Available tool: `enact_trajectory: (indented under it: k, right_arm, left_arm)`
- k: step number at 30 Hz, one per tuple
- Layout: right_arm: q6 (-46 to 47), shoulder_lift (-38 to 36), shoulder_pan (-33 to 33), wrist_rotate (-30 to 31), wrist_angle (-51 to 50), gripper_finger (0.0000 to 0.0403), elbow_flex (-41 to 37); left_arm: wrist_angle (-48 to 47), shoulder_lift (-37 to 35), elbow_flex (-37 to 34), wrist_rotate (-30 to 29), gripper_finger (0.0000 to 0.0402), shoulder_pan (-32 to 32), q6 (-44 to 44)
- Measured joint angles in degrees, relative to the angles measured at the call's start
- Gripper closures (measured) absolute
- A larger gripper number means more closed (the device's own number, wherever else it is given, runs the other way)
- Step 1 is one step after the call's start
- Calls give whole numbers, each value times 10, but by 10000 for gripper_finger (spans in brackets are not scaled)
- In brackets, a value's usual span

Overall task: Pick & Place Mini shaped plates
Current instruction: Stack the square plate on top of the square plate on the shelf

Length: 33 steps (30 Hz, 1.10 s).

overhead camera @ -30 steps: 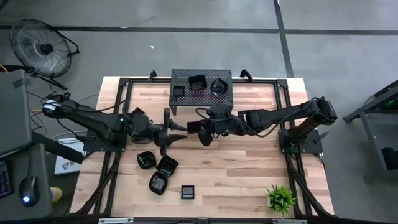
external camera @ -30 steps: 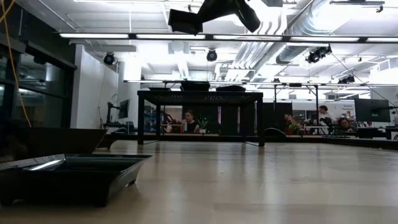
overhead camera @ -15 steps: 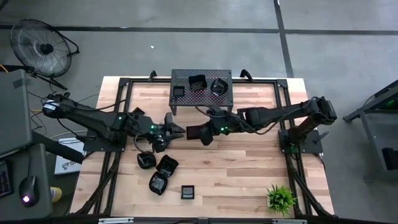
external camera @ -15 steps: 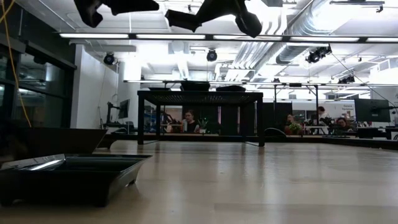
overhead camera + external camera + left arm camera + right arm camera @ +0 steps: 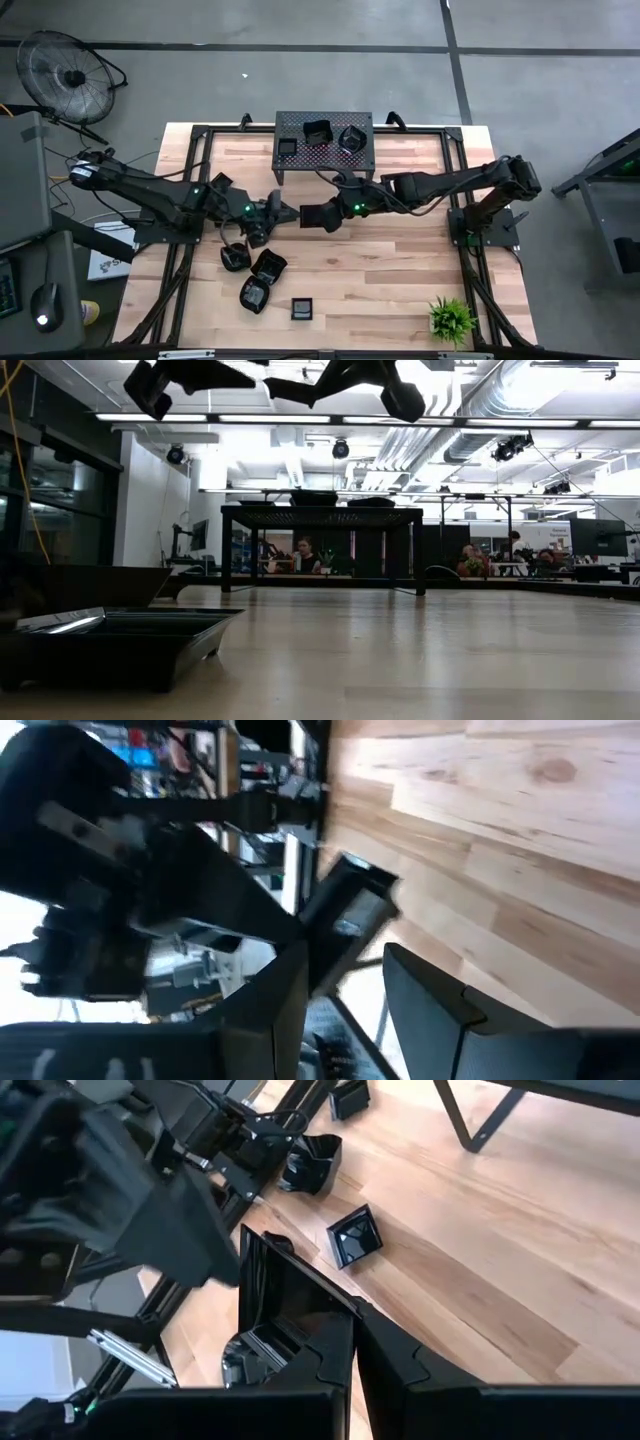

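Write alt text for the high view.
Above a light wooden table, the right gripper holds a glossy black square dish out to the left gripper at mid-table. Three dishes sit on a black perforated metal stand; four lie near the front.

Glossy black mini shaped plates (image 5: 264, 280), scattered

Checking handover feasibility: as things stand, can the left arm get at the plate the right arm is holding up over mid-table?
Probably yes: the left tool is open, right beside the square plate held by the right tool, nothing between.
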Motion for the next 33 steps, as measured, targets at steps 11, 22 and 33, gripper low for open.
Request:
enact_trajectory:
  k: [11, 22, 33]
  right_arm:
    - [22, 0, 0, -1, -8, 398, 0]
    - [37, 0, 0, -19, -13, 398, 0]
    - [62, 0, 0, -35, 8, 398, -21]
  left_arm:
    - [5, 34, -1, 6, 273, 0, 27]
    - [7, 33, 0, 3, 289, 0, 66]
    - [7, 33, 0, 3, 332, 0, 72]
